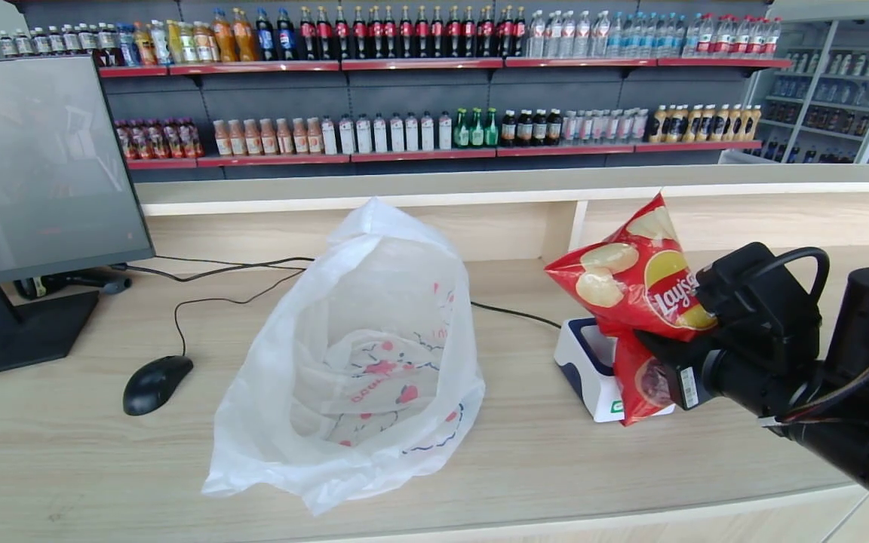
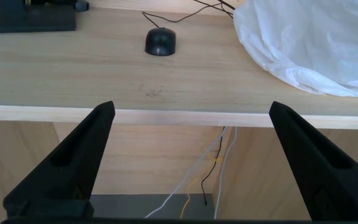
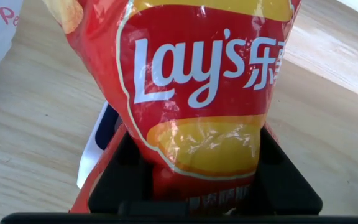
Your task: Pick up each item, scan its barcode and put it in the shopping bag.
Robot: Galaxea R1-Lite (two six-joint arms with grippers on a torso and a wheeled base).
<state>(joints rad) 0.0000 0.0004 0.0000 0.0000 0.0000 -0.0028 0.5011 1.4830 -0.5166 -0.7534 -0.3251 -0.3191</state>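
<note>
My right gripper (image 1: 687, 332) is shut on a red bag of chips (image 1: 642, 290), which hangs tilted just above the white and blue barcode scanner (image 1: 585, 366) on the counter. In the right wrist view the chip bag (image 3: 197, 87) sits squeezed between the black fingers (image 3: 284, 174), with a corner of the scanner (image 3: 95, 152) behind it. The white plastic shopping bag (image 1: 359, 362) stands open at the middle of the counter, left of the scanner. My left gripper (image 2: 188, 155) is open and empty, held below the counter's front edge, with the shopping bag (image 2: 309, 43) up ahead of it.
A black mouse (image 1: 155, 383) lies left of the shopping bag, its cable running back toward the rear of the bag, with a monitor (image 1: 35, 173) on a black stand at the far left. A raised wooden ledge (image 1: 525, 185) bounds the counter behind. Shelves of bottles (image 1: 434, 75) fill the background.
</note>
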